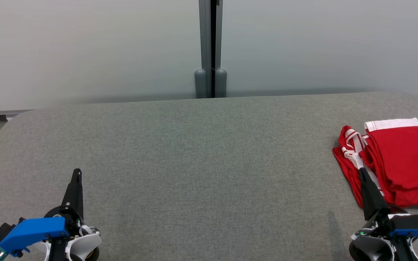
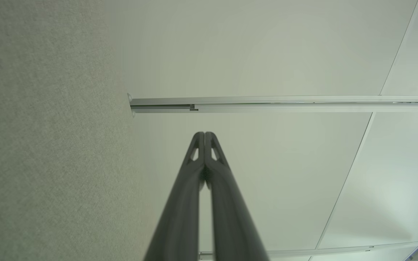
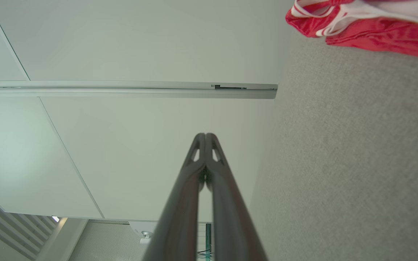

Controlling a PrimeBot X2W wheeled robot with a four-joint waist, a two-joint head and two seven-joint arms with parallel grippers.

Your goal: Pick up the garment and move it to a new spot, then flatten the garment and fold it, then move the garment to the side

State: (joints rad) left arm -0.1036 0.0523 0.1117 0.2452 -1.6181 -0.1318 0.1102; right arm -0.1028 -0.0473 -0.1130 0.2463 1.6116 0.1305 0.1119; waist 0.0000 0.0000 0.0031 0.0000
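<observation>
The garment [image 1: 397, 159] is red with white trim and lies folded at the right edge of the grey table [image 1: 194, 152]. In the right wrist view the garment [image 3: 368, 25] sits at the top right corner. My right gripper [image 1: 362, 173] is shut with nothing in it, its tip over the garment's left side; I cannot tell whether it touches the cloth. In its own view my right gripper [image 3: 205, 136] shows both fingers pressed together. My left gripper [image 1: 77, 172] stands shut and empty at the lower left. In the left wrist view my left gripper [image 2: 204, 134] points at the pale wall.
A pale partition wall [image 1: 85, 50] with a grey vertical post [image 1: 210, 47] runs behind the table. The table's rounded corners lie at the far left and far right. The wide grey cloth surface stretches between my two arms.
</observation>
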